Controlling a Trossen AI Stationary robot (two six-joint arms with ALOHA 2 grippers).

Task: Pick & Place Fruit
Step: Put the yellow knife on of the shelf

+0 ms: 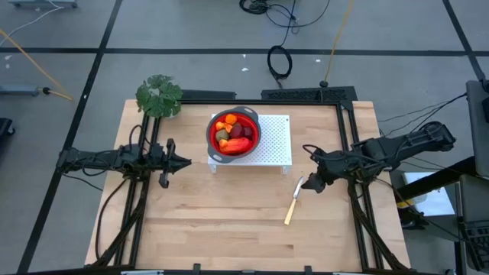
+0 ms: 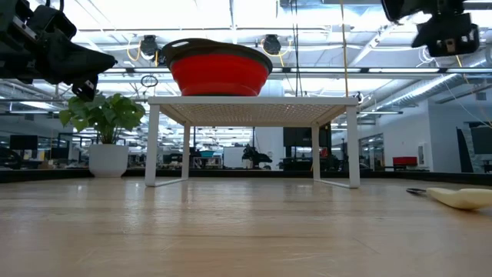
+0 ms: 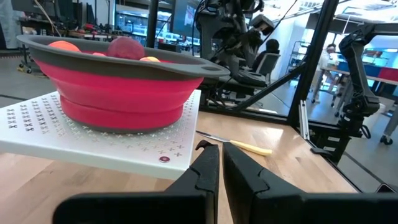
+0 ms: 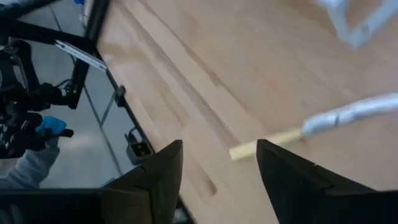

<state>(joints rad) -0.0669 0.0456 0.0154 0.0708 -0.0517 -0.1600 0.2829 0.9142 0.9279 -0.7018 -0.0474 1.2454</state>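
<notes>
The fruit (image 1: 233, 131) lies inside the red grey-rimmed bowl (image 1: 212, 134), which stands on a white perforated stand (image 1: 275, 141) at the far middle of the wooden table (image 1: 229, 229). In the high view the bowl holds orange pieces on its far and left side, dark red pieces on its right side, an olive-brown piece near the middle, and an elongated red piece along its near edge. In the left wrist view only the tops of some orange pieces and a dark red piece show above the rim. The left gripper (image 1: 183, 162) hovers over the table to the left of the stand, well apart from the bowl, with its fingers (image 3: 208, 171) pressed together and nothing between them. The right gripper (image 1: 308, 183) hangs above the table to the right of the stand; its fingers (image 4: 163, 168) stand spread apart and hold nothing. A knife (image 1: 293, 203) with a pale handle lies flat on the table just beside and below the right gripper, blade end nearest to it. A potted green plant (image 1: 159, 95) stands at the far left corner of the table.
</notes>
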